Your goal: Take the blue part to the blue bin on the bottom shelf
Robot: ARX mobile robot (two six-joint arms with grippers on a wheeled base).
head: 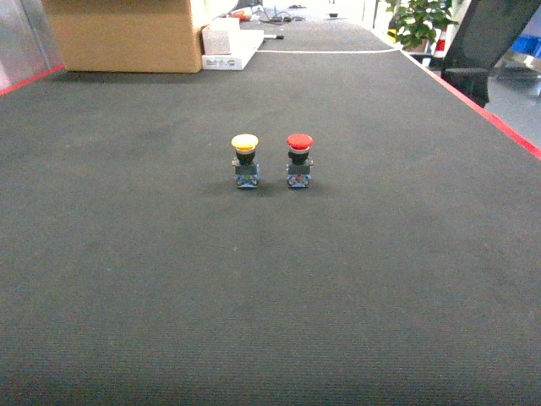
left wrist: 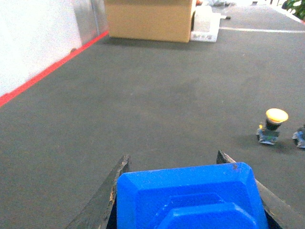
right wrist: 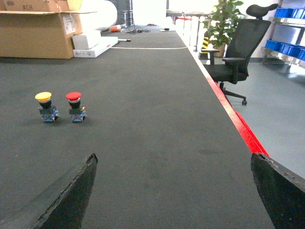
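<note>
In the left wrist view a blue part [left wrist: 190, 195], bevelled plastic with a raised middle, fills the lower frame. My left gripper [left wrist: 173, 156] is shut on it, one dark finger against each side. My right gripper [right wrist: 174, 157] stands open over bare dark carpet with nothing between its fingers [right wrist: 76, 191]. Neither gripper shows in the head view. A rack with blue bins [right wrist: 286, 12] shows far off at the right edge of the right wrist view. The bottom shelf is in view.
A yellow push button [head: 245, 161] and a red push button [head: 299, 159] stand side by side on the dark carpet [head: 270, 288]. A cardboard box [head: 127, 34] sits at the far left. Red tape [right wrist: 233, 114] marks the carpet's right edge, with an office chair [right wrist: 238, 52] beyond it.
</note>
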